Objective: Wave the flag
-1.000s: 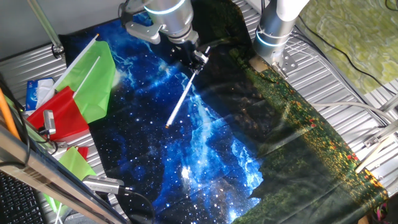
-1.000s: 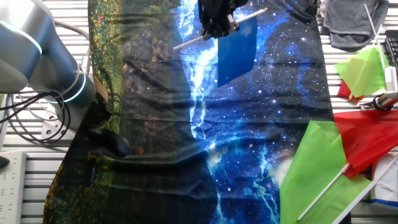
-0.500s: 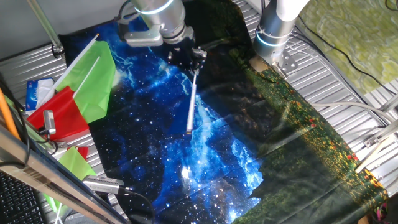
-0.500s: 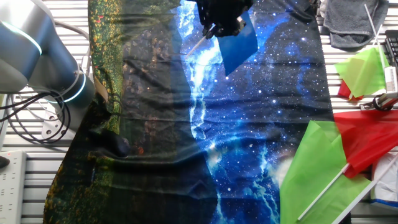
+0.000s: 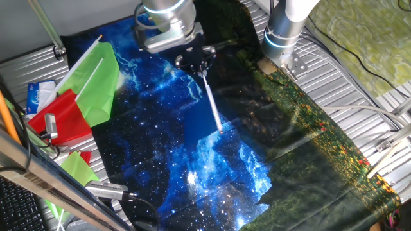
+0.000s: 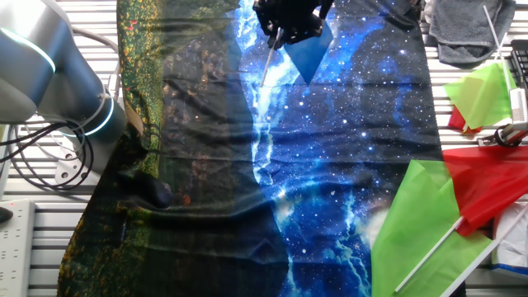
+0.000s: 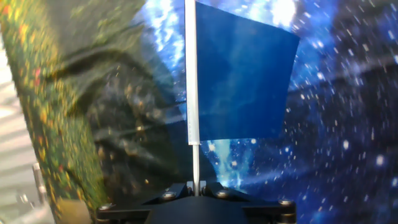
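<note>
The gripper (image 5: 196,59) is clamping the white stick of the flag (image 7: 242,81), its fingers closed tight on the stick's base with nothing else between them. In the hand view the stick is running straight up from the fingers and the dark-blue cloth is hanging off its right side, away from the gripper. In one fixed view the stick (image 5: 212,101) is slanting down and to the right from the gripper, its free end hovering over the starry cloth (image 5: 160,160) without clearly touching it. In the other fixed view the gripper (image 6: 285,18) is sitting at the top edge, with the flag (image 6: 309,54) hanging just below it as a blue wedge and the stick pointing down-left.

Compared with half a second ago, the stick is swinging on: it was pointing nearly straight down from the gripper, and a second ago it was slanting the opposite way. The blue cloth is also looking narrower than before.

There is one arm, one gripper and one blue flag. Well off to the gripper's side are lying two green flags (image 5: 96,80) and at least one red flag (image 5: 61,119), overlapping in a pile.
</note>
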You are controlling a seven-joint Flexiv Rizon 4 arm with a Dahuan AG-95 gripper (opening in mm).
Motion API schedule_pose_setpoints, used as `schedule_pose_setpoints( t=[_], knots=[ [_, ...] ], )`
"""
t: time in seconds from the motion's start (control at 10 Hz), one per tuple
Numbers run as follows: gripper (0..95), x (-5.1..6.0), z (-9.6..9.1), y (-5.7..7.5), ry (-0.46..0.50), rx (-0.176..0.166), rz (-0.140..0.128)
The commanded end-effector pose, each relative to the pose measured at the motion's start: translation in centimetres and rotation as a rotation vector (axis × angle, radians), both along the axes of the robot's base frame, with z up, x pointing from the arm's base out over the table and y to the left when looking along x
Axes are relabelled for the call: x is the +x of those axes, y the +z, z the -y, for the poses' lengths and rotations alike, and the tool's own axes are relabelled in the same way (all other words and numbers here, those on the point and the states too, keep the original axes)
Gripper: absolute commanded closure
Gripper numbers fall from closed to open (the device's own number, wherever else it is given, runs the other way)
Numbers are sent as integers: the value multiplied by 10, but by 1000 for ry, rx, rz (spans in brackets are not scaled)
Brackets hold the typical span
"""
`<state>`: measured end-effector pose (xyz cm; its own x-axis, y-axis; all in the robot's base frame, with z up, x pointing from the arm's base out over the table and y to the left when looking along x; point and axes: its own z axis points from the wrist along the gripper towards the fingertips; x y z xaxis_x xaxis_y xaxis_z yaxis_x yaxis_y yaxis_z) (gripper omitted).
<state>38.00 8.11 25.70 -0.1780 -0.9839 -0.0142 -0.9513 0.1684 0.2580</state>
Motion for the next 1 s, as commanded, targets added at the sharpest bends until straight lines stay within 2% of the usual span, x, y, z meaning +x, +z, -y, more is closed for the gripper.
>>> schedule_pose_setpoints(
  t=[0.1, 0.2, 0.3, 0.6, 0.7, 1.0],
  knots=[
    [950, -2, 1, 2, -657, -178, -110],
    [950, -3, 1, 2, -765, -212, -139],
    [950, -4, 2, 2, -852, -230, -169],
    [950, -4, 2, 3, -1049, -253, -215],
    [950, -4, 2, 3, -1087, -251, -228],
    [950, -6, 3, 3, -1131, -254, -245]
  ],
)
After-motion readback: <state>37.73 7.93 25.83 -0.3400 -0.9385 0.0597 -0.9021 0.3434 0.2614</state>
